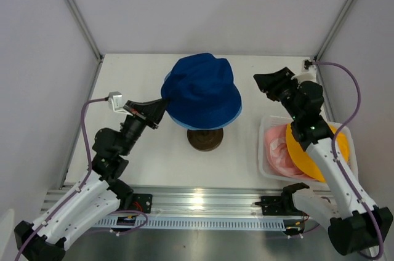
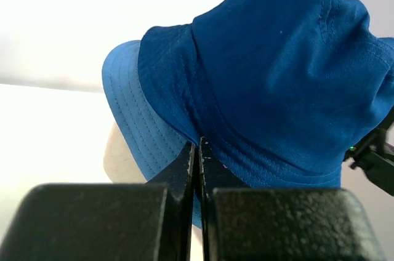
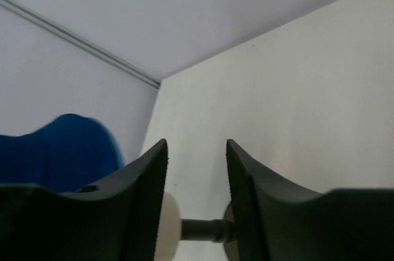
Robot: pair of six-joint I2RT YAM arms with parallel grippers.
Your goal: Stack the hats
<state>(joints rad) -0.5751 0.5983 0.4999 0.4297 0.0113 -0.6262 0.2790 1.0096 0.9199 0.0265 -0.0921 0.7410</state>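
Two of four stacked: navy hat [image 1: 203,88] seated over light blue hat [image 2: 132,107] on mannequin head [image 2: 120,156]. Counted pink hat [image 1: 276,150] and yellow hat [image 1: 303,153] in basket [image 1: 263,172] at right, not yet added. Showed, from left wrist alone, left tool [image 2: 198,145] clenched, tips at navy brim, pinch on fabric unclear. Showed, from right wrist alone, right tool [image 3: 196,145] parted, nothing between, facing sideways.

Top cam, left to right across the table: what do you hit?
left end effector → dark navy hat → pink hat → yellow hat
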